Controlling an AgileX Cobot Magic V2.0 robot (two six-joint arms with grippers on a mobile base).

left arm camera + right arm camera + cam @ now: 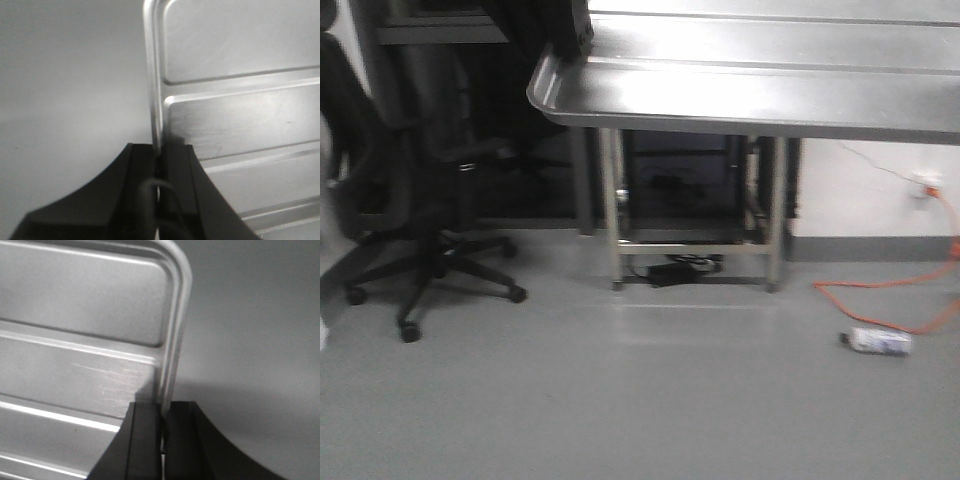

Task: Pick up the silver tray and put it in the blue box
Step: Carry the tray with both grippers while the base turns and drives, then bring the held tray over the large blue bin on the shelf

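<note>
Silver tray (740, 95): lifted above the floor (640, 400), right end cut off in my view.
Left gripper (159, 152): pinching its rim.
Right gripper (164, 409): pinching its rim.
Below: office chair (410, 200), orange cable (890, 288), bottle (878, 341).

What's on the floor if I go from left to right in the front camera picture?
Black office chair → metal stand → plastic bottle. The silver tray stretches above the last two, so it is left out.
</note>
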